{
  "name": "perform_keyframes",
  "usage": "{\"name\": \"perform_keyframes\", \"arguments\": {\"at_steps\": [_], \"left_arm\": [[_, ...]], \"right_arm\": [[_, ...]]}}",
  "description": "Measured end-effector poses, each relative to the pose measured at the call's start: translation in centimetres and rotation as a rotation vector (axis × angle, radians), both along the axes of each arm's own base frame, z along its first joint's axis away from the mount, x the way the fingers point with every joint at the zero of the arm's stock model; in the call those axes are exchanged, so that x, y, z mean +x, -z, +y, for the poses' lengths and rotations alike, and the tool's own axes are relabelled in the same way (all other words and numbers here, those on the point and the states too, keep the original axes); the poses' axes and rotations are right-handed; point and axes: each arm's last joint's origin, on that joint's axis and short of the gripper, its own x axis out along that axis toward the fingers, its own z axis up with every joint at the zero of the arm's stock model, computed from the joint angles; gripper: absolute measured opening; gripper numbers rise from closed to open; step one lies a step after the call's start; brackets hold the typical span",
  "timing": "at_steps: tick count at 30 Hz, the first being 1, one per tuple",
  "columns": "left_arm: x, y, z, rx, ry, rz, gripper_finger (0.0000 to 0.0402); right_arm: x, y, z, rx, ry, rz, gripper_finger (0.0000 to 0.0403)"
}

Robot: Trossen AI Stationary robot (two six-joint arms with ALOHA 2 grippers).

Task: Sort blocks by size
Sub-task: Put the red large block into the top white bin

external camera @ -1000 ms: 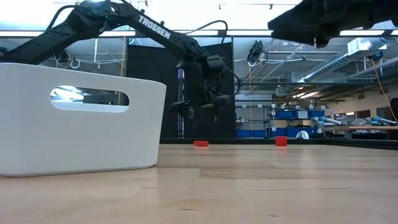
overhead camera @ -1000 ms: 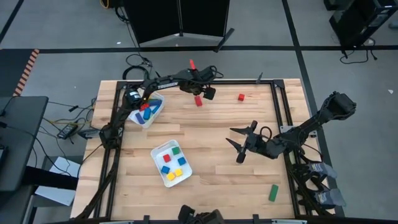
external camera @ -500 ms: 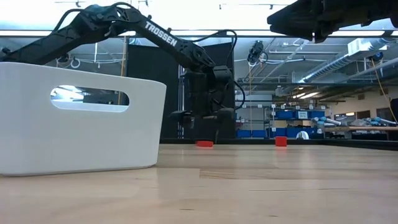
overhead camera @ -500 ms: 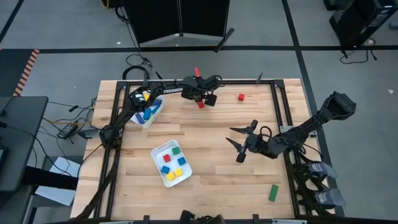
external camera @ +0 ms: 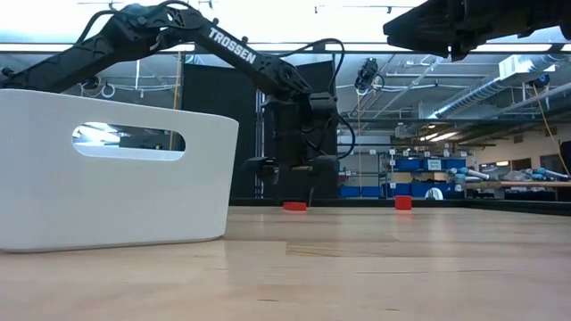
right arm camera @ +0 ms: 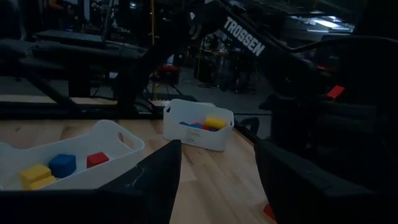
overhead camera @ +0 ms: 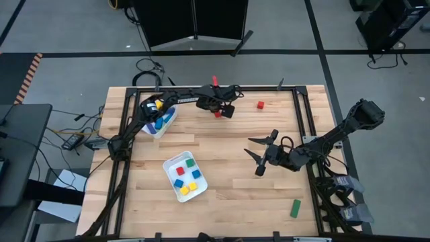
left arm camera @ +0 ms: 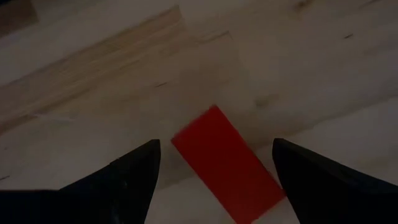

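The left claw (left arm camera: 214, 168), fingers spread, hangs right above the red bar (left arm camera: 227, 163), which lies diagonally across the gap.

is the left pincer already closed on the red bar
No, the left pincer is open, its fingers standing apart on either side of the red bar, which lies flat on the table.

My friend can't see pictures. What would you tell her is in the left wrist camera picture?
A long red block lies flat and slanted on the pale wooden table, right between the two dark fingers of the left claw, which is open around it without touching it. Nothing else is in the picture.
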Motion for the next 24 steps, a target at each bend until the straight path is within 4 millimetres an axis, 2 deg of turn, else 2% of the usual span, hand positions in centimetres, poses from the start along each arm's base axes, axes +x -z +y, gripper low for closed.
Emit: {"name": "perform_keyframes", "arguments": {"at_steps": [14,18,24], "left_arm": [[0.05,0.71,-0.97,-0.007,0.012,0.017,0.0309],[0.03,0.7,-0.99,-0.001,0.011,0.021,0.028],[-0.04,0.71,-0.99,0.014,0.011,0.036,0.0214]], "right_arm": [[0.0,0.0,0.0,0.0,-0.001,0.0,0.0215],[0.0,0.0,0.0,0.0,-0.001,0.0,0.0213],[0.0,0.0,0.0,0.0,-0.001,0.0,0.0212]]}}
